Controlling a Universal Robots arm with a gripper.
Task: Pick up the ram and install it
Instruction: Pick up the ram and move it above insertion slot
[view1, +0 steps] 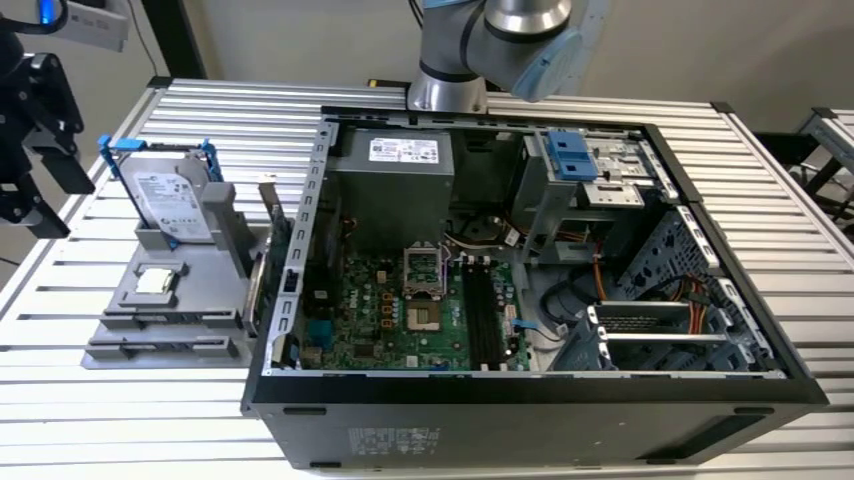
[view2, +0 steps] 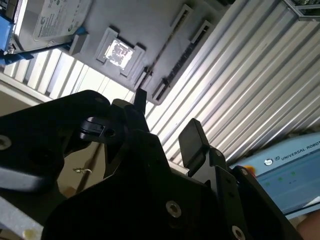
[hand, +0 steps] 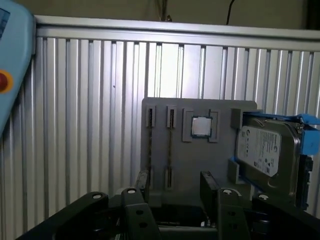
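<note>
Gripper (hand: 175, 190), fingers (hand: 207, 185) apart, near grey holder (hand: 200, 155) with hard drive (hand: 265, 152) and processor (hand: 201, 126).

A robotics test lab — slatted aluminium bench (view1: 120, 420), open desktop computer case (view1: 534, 412), grey parts fixture (view1: 154, 345)

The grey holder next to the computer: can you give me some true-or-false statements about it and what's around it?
A hard drive in a blue frame stands on the grey holder. True.
The tool is shut on a part. False: it is open and holds nothing.
The holder lies inside the computer case. False: it rests on the slatted table, at the exterior view's left of the case.
A square chip lies in a recess of the holder. True.
</note>
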